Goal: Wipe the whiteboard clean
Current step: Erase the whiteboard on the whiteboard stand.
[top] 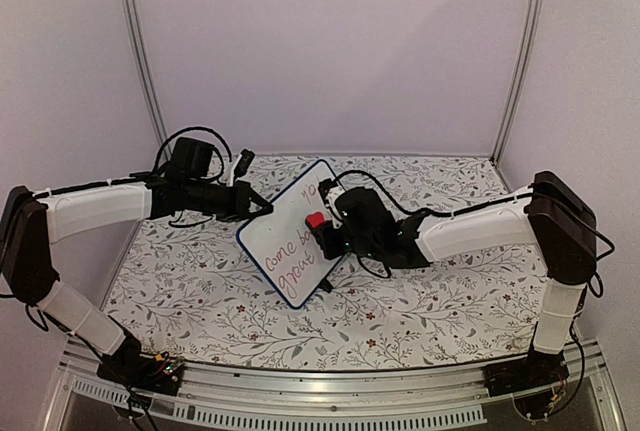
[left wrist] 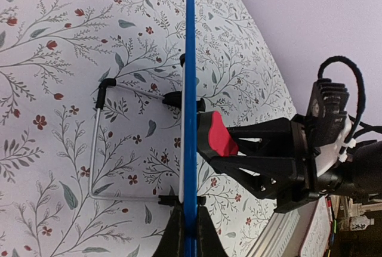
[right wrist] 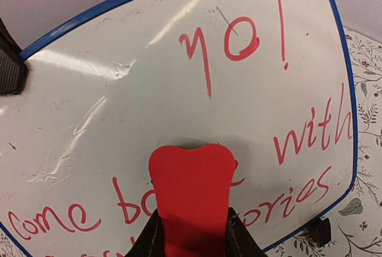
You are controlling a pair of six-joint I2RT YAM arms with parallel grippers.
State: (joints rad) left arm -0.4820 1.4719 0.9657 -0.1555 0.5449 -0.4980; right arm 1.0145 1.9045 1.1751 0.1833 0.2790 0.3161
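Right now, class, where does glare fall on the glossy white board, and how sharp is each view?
Right wrist: glare streaks cross the upper left of the glossy white whiteboard, writing sharp; left wrist: board edge-on, no glare; top external: small, writing soft.

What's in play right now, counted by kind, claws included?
Whiteboards: 1, the whiteboard, red writing on it
Erasers: 1, the red eraser, against the board's face
Claws: 2, the left claw shut on the board's blue edge, the right claw shut on the eraser
Total: 4
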